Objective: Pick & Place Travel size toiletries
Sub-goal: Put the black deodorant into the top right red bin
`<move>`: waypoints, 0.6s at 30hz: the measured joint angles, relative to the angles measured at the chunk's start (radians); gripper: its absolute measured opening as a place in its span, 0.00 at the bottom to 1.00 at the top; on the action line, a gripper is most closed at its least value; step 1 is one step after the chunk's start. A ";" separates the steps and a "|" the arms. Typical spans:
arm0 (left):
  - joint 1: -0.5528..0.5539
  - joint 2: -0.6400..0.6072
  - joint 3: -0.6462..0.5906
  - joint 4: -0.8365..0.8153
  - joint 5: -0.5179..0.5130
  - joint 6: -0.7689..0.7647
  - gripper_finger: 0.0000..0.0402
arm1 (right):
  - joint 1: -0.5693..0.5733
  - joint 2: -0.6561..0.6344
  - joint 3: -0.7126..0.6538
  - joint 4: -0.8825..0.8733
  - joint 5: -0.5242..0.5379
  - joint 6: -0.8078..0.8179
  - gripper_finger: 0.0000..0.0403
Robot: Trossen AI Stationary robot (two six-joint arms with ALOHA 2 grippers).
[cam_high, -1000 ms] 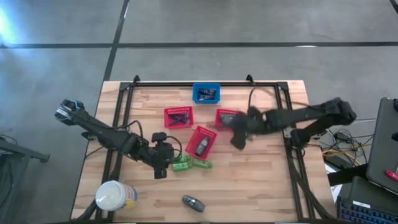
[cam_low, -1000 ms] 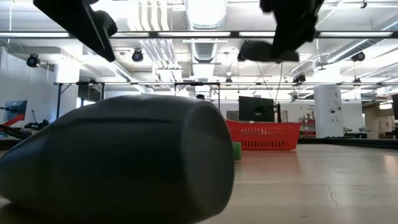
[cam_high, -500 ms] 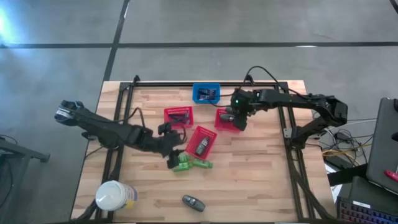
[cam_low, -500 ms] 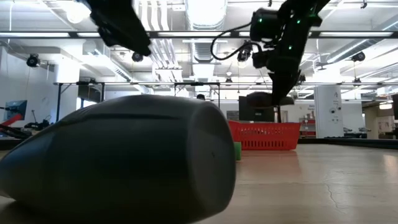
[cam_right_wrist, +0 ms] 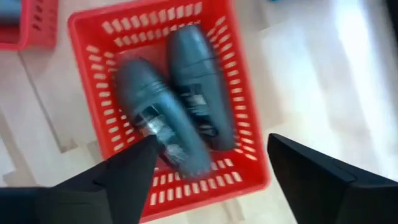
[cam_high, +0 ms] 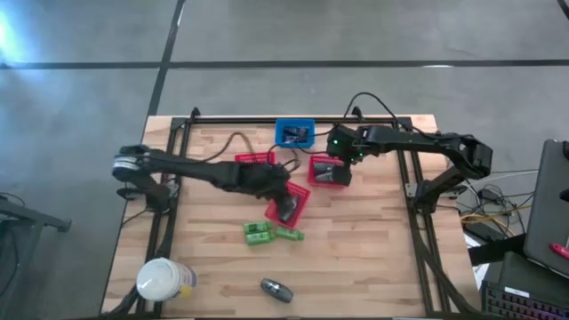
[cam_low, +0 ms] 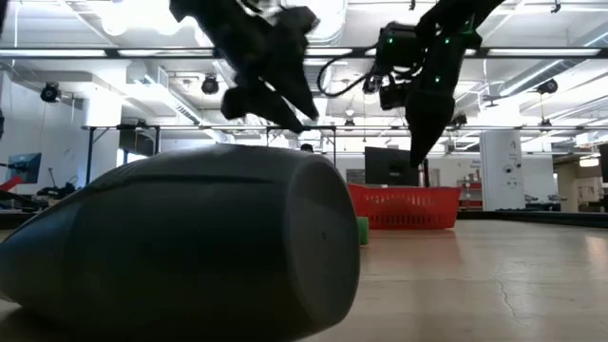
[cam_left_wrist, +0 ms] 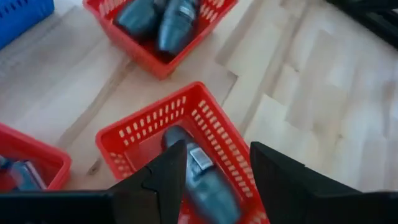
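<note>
Left hand [cam_left_wrist: 214,171]: fingers parted, empty, over a red basket [cam_left_wrist: 143,127] holding one grey bottle [cam_left_wrist: 208,180], long axis diagonal. Right hand [cam_right_wrist: 208,165]: spread wide, empty, above another red basket [cam_right_wrist: 249,112] with two grey bottles [cam_right_wrist: 199,81] side by side. Wooden counter [cam_high: 373,258]: green pieces [cam_high: 271,233], one stray bottle [cam_high: 276,288].

No readable text, brand, number or sign anywhere. Pale label patches on the grey bottles [cam_right_wrist: 193,87] in the red baskets [cam_right_wrist: 245,118], too blurred to read. Same for the bottle [cam_left_wrist: 202,180] in the basket [cam_left_wrist: 124,134] nearer the worktop's middle.
</note>
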 joint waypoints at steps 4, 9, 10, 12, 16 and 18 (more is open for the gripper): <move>0.025 0.146 0.189 -0.248 0.008 -0.070 0.45 | -0.002 -0.073 0.000 -0.004 0.045 0.029 0.84; 0.023 0.303 0.428 -0.534 0.003 -0.067 0.46 | -0.012 -0.212 -0.002 -0.011 0.063 0.104 0.91; 0.019 0.324 0.456 -0.543 0.002 -0.066 0.47 | -0.013 -0.242 -0.003 -0.012 0.074 0.114 0.92; 0.010 0.350 0.493 -0.540 0.002 -0.066 0.50 | -0.016 -0.297 -0.004 -0.023 0.083 0.124 0.92; 0.000 0.382 0.512 -0.562 0.010 -0.135 0.59 | -0.016 -0.384 -0.005 -0.053 0.111 0.139 0.92; -0.001 0.395 0.505 -0.576 0.023 -0.174 0.65 | -0.016 -0.411 -0.005 -0.059 0.118 0.148 0.92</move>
